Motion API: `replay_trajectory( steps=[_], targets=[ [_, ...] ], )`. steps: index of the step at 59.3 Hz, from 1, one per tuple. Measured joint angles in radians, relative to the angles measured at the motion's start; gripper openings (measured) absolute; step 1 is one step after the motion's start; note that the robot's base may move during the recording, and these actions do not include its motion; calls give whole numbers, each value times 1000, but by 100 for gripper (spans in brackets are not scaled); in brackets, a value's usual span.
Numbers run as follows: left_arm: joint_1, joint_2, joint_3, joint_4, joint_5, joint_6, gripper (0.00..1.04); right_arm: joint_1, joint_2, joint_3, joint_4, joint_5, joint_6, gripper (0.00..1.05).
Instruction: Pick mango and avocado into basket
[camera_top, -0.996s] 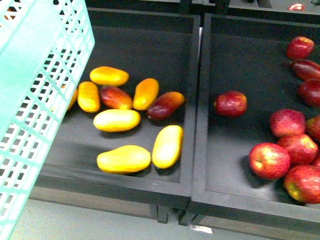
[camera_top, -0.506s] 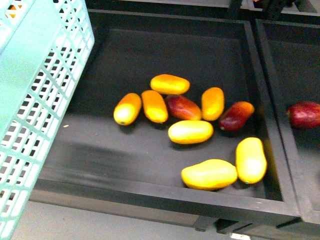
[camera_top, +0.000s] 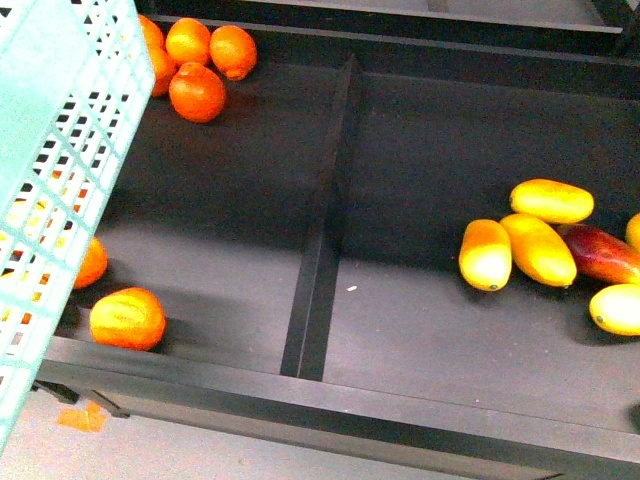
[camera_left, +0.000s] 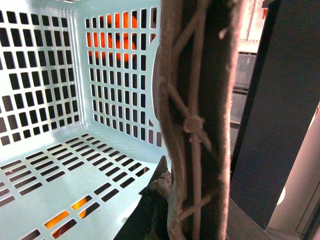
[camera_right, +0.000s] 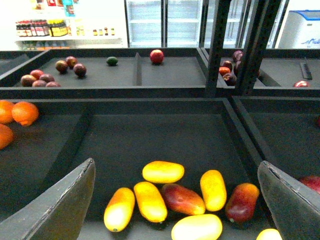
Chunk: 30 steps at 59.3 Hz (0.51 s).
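Several yellow-orange mangoes lie in a cluster at the right of the black bin, among them one mango (camera_top: 538, 249) and a redder one (camera_top: 605, 254). The turquoise basket (camera_top: 60, 150) hangs tilted at the far left. My left gripper (camera_left: 172, 200) is shut on its brown handle (camera_left: 195, 125), above the slotted floor (camera_left: 60, 165). My right gripper (camera_right: 175, 165) is open over the mango cluster (camera_right: 150, 201), its fingers (camera_right: 65, 200) spread wide and touching nothing. A dark green fruit (camera_right: 112, 61) lies on the far shelf, too small to tell if it is the avocado.
Oranges (camera_top: 197, 92) fill the left compartment, one (camera_top: 127, 318) near the front rim (camera_top: 330, 400). A black divider (camera_top: 320, 230) separates them from the mangoes. Red fruits (camera_right: 156, 56) sit on the back shelf, behind a dark post (camera_right: 220, 45).
The front view has swung left. The mangoes slid to the right edge, the red apples left the picture and the orange compartment came in. The basket stays at the left.
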Motion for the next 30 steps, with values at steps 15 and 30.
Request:
replay_trajectory(
  steps=[15,30],
  targets=[
    [-5,-1,0,0,34,-6,7,0,0,0,0,4,0,96],
    [-130,195,128,-186,96,477,7,0,0,0,0,7,0,96]
  ],
)
